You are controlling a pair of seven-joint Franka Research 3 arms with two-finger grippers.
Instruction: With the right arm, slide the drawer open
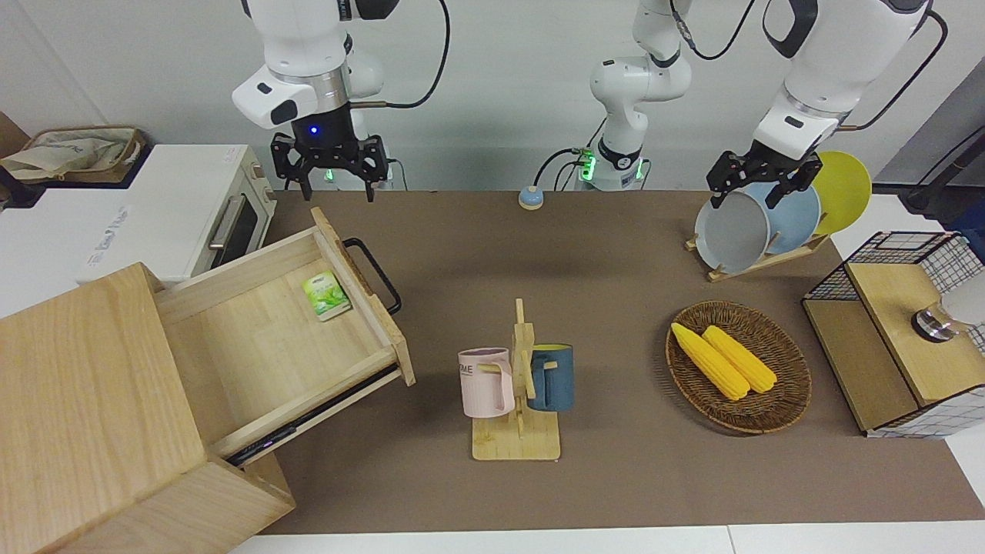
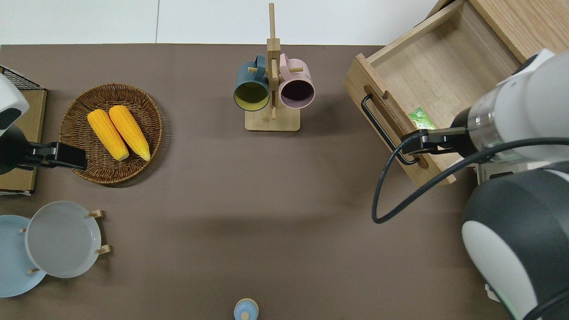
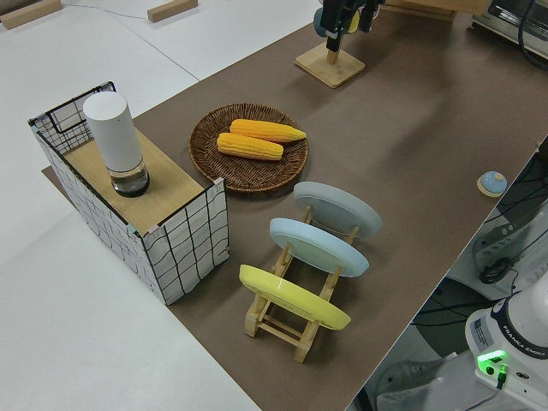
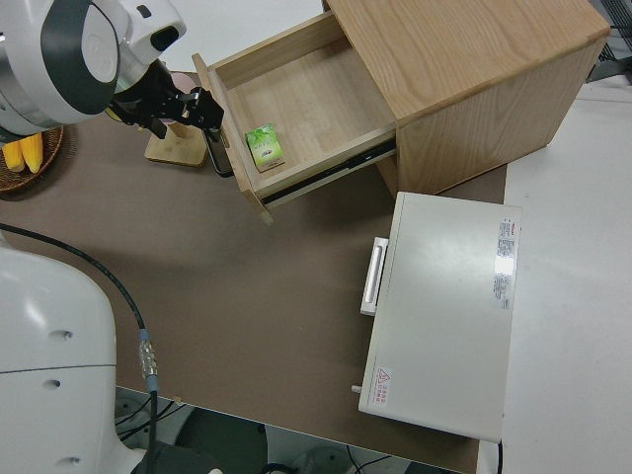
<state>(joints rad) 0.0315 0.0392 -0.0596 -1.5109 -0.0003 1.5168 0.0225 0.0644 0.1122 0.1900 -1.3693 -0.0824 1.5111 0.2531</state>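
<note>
Drawer (image 1: 269, 338), front view: light wood, wide and shallow, standing pulled well out of its cabinet (image 1: 92, 408) at the right arm's end of the table, black bar handle (image 1: 375, 273) on its front, a small green packet (image 1: 326, 295) lying inside near the front panel; bare brown mat (image 1: 600, 254) is lying open between the drawer front and the mug rack (image 1: 517, 385). Right gripper (image 1: 329, 185) is hanging raised with its fingers spread wide and holding nothing, blue wrist light glowing; the left arm is parked, its gripper (image 1: 758, 188) showing parted fingers. Overhead view: drawer (image 2: 449, 84) is sitting angled at the corner farther from the robots, handle (image 2: 386, 129) facing the table's middle, with the toaster oven (image 2: 484, 173) nearer to the robots and just beside the drawer's corner; the right gripper (image 2: 422, 141) is sitting over the drawer's front edge close by the packet (image 2: 418, 118). Left side view: the left arm's base is showing, with corn basket (image 3: 248, 145) and plate rack (image 3: 300, 291). Right side view: drawer (image 4: 296, 109) is showing open and the right gripper (image 4: 188, 104) is hovering at its front panel, clear of the handle.
</note>
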